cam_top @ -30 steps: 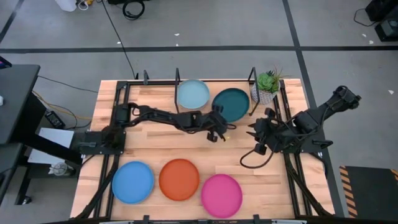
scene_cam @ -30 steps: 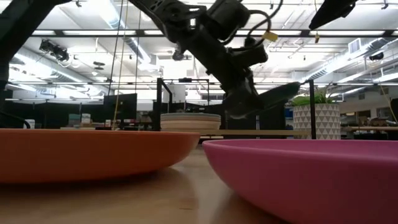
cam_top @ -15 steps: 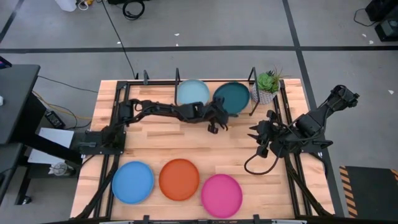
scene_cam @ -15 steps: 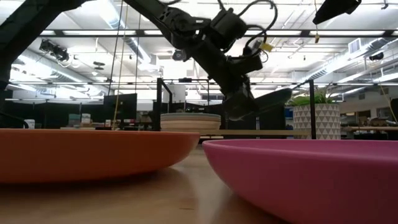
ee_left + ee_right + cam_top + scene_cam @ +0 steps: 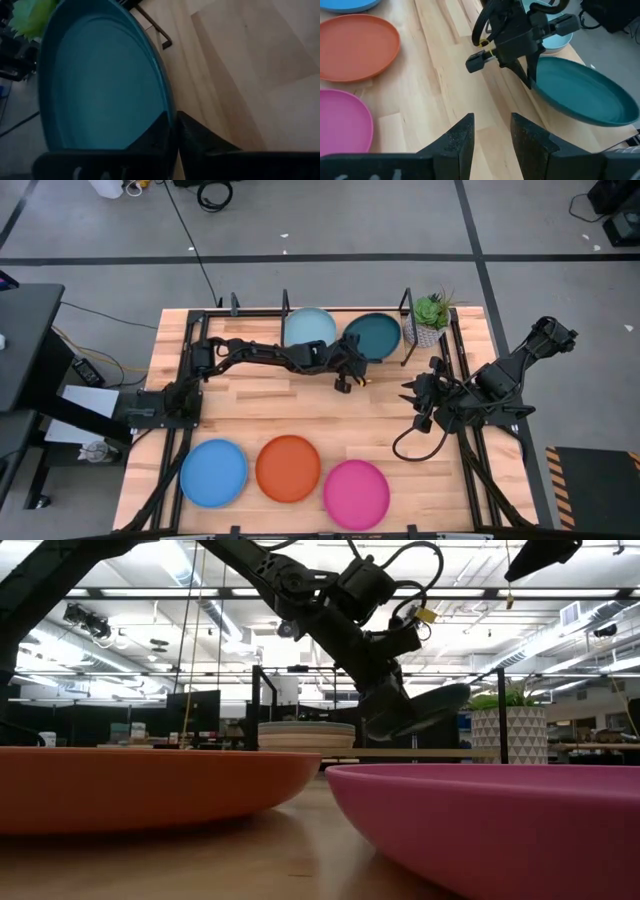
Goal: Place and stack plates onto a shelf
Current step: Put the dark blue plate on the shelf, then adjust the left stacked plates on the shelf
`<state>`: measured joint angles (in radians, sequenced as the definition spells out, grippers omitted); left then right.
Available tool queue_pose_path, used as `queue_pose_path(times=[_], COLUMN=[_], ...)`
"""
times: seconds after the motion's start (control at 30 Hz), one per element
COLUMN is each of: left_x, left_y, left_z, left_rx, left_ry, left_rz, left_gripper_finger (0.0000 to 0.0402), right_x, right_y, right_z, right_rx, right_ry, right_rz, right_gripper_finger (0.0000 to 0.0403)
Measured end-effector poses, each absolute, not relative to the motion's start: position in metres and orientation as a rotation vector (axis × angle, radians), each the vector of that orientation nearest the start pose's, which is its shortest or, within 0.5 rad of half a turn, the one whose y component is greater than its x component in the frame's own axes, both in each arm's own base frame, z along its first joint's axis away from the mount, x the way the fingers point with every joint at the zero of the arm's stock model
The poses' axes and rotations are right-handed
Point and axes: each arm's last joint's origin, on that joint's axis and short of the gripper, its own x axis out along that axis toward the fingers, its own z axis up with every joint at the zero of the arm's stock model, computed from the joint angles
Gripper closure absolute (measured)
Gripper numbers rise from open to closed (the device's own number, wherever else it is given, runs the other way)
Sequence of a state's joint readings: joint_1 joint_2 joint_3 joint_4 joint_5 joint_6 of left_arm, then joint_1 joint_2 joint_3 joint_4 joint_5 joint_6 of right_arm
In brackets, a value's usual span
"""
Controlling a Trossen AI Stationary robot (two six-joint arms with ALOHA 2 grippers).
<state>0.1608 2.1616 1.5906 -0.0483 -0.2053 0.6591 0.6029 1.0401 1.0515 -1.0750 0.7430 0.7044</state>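
Currently, at this moment:
Left gripper (image 5: 352, 368): reached across the back of the table (image 5: 250, 415), fingers (image 5: 197, 145) pinched on the near rim of the dark teal plate (image 5: 372, 338).
Dark teal plate: off the table, tilted, rim clamped; in the low view it hangs just left of the potted plant (image 5: 508, 725); seen from above it sits just beside the light teal plate (image 5: 310, 330), at the back right part of the shelf (image 5: 405, 315).
Light teal plate: topmost of a stack on the shelf; the stack (image 5: 306, 734) shows pale in the low view.
Right gripper (image 5: 412, 395): near the table's right edge, jaws apart, nothing between them; well apart from the plates.
Blue plate (image 5: 213, 472): front left, flat on the table.
Orange plate (image 5: 288, 468): front middle, just beside the blue.
Pink plate (image 5: 356, 493): front right of the row, just beside the orange.
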Motion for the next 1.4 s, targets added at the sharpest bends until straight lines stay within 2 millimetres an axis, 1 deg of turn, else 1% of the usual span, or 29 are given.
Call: queue_pose_path(times=[0.33, 0.63, 0.73, 0.83, 0.9, 0.97, 1.0, 1.1, 1.23, 1.3, 1.4], left_x=[0.478, 0.477, 0.472, 0.462, 0.452, 0.443, 0.438, 0.426, 0.415, 0.409, 0.404], left_y=[0.085, 0.083, 0.082, 0.081, 0.082, 0.087, 0.091, 0.106, 0.123, 0.128, 0.131], left_z=[0.187, 0.191, 0.203, 0.226, 0.239, 0.247, 0.247, 0.241, 0.221, 0.210, 0.200], left_rx=[0.595, 0.523, 0.481, 0.422, 0.377, 0.329, 0.306, 0.221, 0.128, 0.100, 0.077], left_ry=[0.689, 0.675, 0.674, 0.666, 0.694, 0.731, 0.767, 0.862, 0.987, 1.014, 1.032], left_rz=[0.168, 0.192, 0.205, 0.228, 0.263, 0.327, 0.359, 0.437, 0.479, 0.497, 0.513], left_gripper_finger=[0.0301, 0.0295, 0.0295, 0.0295, 0.0295, 0.0295, 0.0295, 0.0295, 0.0294, 0.0294, 0.0294], right_x=[0.154, 0.152, 0.150, 0.149, 0.149, 0.149, 0.149, 0.149, 0.149, 0.149, 0.149], right_y=[0.081, 0.079, 0.078, 0.077, 0.076, 0.076, 0.076, 0.076, 0.076, 0.077, 0.077], right_z=[0.316, 0.315, 0.315, 0.314, 0.314, 0.314, 0.314, 0.314, 0.314, 0.314, 0.314], right_rx=[-0.051, -0.132, -0.158, -0.174, -0.180, -0.181, -0.180, -0.170, -0.153, -0.145, -0.142], right_ry=[0.726, 0.739, 0.743, 0.747, 0.744, 0.741, 0.741, 0.736, 0.732, 0.734, 0.734], right_rz=[-0.407, -0.420, -0.438, -0.450, -0.458, -0.460, -0.460, -0.463, -0.469, -0.467, -0.466], right_gripper_finger=[0.0270, 0.0270, 0.0270, 0.0270, 0.0270, 0.0270, 0.0270, 0.0270, 0.0270, 0.0270, 0.0270])
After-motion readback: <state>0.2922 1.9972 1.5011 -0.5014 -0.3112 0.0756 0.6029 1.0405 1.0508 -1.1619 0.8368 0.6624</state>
